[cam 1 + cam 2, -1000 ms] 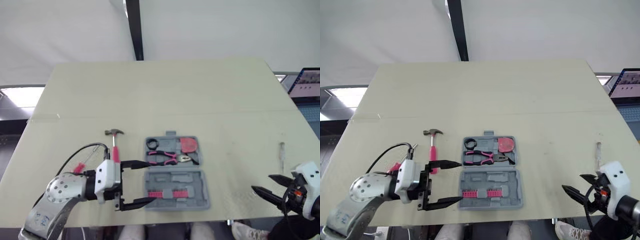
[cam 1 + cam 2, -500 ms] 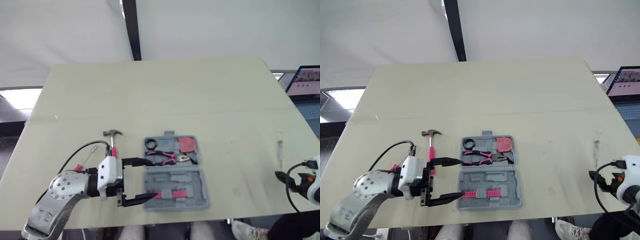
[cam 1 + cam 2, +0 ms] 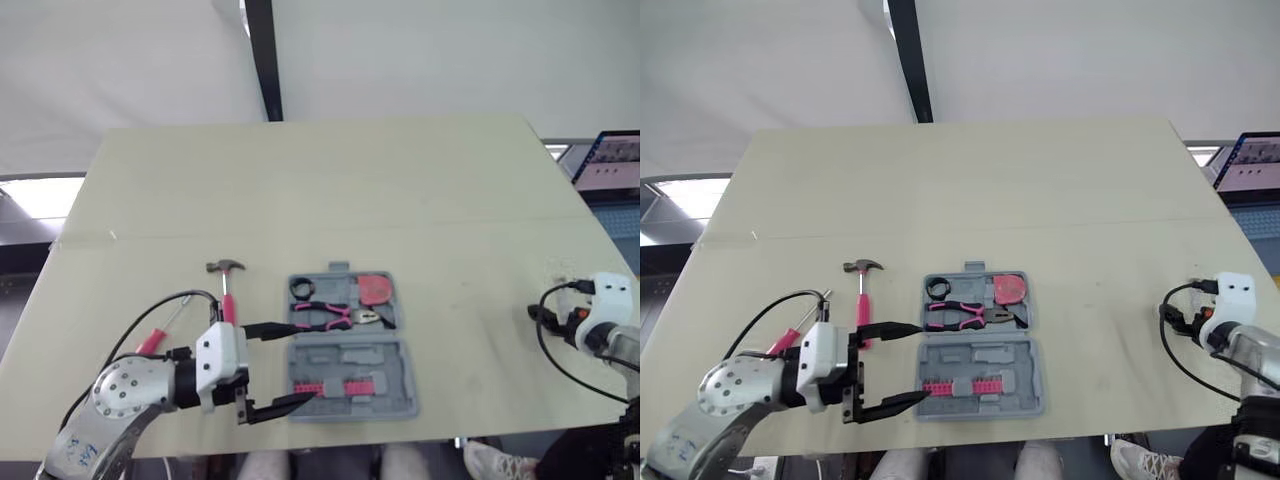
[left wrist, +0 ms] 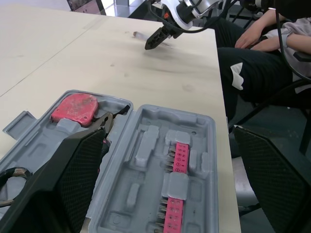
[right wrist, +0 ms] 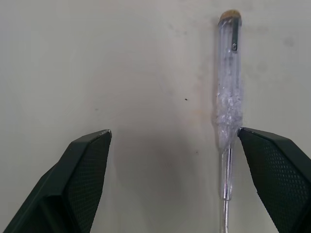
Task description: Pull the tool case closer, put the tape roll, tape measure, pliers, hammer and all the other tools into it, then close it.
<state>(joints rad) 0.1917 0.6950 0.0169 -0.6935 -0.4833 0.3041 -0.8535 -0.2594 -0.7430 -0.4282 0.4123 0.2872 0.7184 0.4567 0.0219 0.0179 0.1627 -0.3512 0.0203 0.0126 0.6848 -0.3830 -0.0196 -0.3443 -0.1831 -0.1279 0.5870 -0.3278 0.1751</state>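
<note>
Near the table's [image 3: 350,190] closest edge, the left gripper [image 3: 305,361] is spread wide and empty at the left side of the open tool case [image 3: 395,365]. Pink bits [image 3: 330,388] sit in the case's near half. The pliers [image 3: 340,317], tape roll [image 3: 304,288] and tape measure [image 3: 377,289] lie in its far half. Off to the right, the right gripper [image 5: 174,131] gapes empty over a clear screwdriver [image 5: 228,104]. Left of the case's far half lies the hammer [image 3: 229,295].
</note>
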